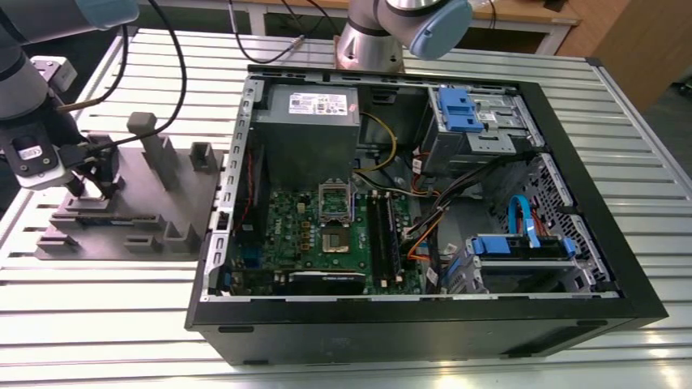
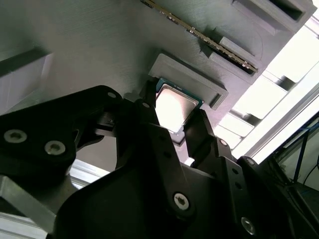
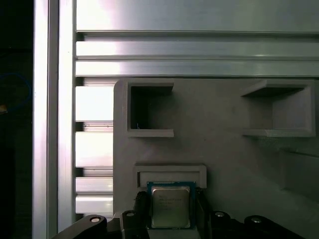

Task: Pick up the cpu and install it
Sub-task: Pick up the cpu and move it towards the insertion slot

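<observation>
Surface: a slatted metal surface carries everything.
Case: an open black computer case fills the middle and right of the exterior view. The socket on its board is well apart from the cpu.
Fixture: a grey fixture lies at the exterior view's left, just beside the case.
Tool: the tool is low over the fixture and brackets the cpu on two opposite sides. It already pinches the chip.
Cpu: the cpu lies in the fixture, seated against a raised ledge.
Facing: it lies flat, metal lid up. It is near-square with no clear long axis, and its edges are parallel to the ledge.
Doing it well: probably keep the tool centred and square, press evenly on both edges, and hold the chip level.
</observation>
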`<control>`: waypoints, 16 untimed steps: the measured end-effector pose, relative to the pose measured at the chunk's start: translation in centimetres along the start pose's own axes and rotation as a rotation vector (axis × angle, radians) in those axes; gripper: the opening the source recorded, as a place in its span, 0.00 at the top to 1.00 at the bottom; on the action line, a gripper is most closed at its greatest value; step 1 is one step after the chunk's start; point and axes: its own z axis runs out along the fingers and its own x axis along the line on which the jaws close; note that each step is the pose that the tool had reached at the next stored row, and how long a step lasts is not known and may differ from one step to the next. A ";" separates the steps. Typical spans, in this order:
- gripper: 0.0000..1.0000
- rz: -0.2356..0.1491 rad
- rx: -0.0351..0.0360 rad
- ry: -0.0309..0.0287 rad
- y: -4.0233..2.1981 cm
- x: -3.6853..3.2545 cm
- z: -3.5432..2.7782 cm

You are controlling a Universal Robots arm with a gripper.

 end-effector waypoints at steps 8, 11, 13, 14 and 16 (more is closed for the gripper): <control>0.53 0.000 0.0000 -0.0001 0.02 -0.01 -0.65; 0.53 0.000 -0.0001 -0.0001 0.03 -0.02 -1.02; 0.53 0.000 0.0000 -0.0001 0.04 -0.02 -1.24; 0.53 0.000 0.0000 0.0000 0.04 -0.02 -1.35; 0.53 0.000 0.0000 -0.0001 0.05 -0.03 -1.59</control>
